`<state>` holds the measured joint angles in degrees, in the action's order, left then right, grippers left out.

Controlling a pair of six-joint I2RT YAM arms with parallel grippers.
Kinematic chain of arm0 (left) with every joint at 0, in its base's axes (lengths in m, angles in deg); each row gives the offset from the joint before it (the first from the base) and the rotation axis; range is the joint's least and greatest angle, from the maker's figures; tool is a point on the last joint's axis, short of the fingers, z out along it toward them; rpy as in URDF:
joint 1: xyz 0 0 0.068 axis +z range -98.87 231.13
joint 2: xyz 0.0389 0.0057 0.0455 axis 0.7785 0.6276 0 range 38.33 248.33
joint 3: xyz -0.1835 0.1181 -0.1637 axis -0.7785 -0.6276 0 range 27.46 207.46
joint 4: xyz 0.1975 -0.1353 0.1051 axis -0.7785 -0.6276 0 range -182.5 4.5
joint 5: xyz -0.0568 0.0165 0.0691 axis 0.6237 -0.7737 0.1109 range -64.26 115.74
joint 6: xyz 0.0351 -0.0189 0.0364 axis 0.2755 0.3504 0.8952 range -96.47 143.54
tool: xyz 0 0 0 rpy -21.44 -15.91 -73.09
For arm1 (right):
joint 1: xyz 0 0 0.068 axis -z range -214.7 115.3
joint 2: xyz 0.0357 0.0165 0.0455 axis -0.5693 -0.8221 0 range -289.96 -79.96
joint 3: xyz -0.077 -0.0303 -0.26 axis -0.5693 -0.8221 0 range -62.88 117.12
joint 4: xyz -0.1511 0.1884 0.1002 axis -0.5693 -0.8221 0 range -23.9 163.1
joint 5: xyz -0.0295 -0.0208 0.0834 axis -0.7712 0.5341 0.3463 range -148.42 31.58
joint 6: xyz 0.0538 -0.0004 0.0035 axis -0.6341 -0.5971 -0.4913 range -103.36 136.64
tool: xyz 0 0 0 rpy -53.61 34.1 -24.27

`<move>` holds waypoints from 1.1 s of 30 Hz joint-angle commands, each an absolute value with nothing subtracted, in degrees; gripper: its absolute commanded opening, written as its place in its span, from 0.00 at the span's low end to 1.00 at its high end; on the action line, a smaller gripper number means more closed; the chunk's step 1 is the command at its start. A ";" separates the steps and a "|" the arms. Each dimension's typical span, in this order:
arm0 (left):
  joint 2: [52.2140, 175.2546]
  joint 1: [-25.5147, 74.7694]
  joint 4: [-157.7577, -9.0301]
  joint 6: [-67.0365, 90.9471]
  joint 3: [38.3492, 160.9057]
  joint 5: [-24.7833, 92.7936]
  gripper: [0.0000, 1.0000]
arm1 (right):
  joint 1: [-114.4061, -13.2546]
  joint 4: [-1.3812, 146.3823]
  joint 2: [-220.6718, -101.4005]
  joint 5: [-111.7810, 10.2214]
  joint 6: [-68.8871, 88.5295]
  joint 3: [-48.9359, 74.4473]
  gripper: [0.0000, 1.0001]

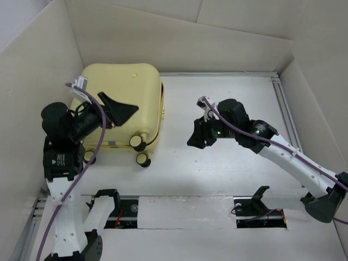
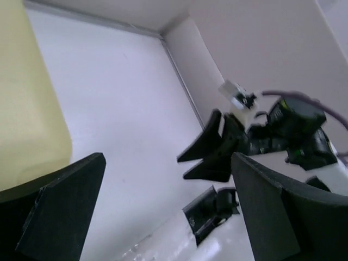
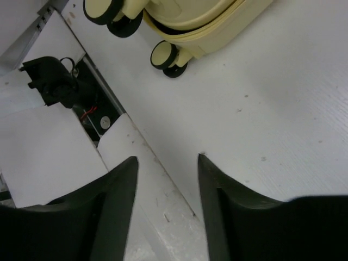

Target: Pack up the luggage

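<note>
Left gripper (image 1: 120, 111), which I read as spread wide and empty, hovers above the left half of the luggage (image 1: 130, 81), a closed, smooth, pale yellow hard shell with rounded corners, lying flat.

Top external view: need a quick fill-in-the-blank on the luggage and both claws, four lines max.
1. The luggage lies flat with its lid ____.
2. It sits on the ____ arm's side of the table.
3. The left claw, above the shell, has its jaws wide ____.
4. The right claw, over bare tabletop, holds ____.

Missing words: closed; left; open; nothing.
</note>
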<state>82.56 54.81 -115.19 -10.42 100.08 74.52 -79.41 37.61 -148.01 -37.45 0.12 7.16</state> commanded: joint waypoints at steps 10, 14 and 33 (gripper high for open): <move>125.31 57.63 -115.53 -14.87 136.18 23.68 0.28 | -78.39 42.76 -151.31 -46.73 -0.68 12.70 0.00; 137.54 65.70 -121.08 -15.74 146.53 21.61 0.27 | -77.34 47.58 -157.72 -47.87 -2.51 14.73 0.00; 147.69 73.11 -114.34 -14.52 121.89 32.06 0.17 | -72.24 62.10 -191.14 -51.83 -9.55 28.19 0.00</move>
<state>147.51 75.92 -115.80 -16.61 129.76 24.47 -74.14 57.37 -192.40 -50.52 -7.90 27.38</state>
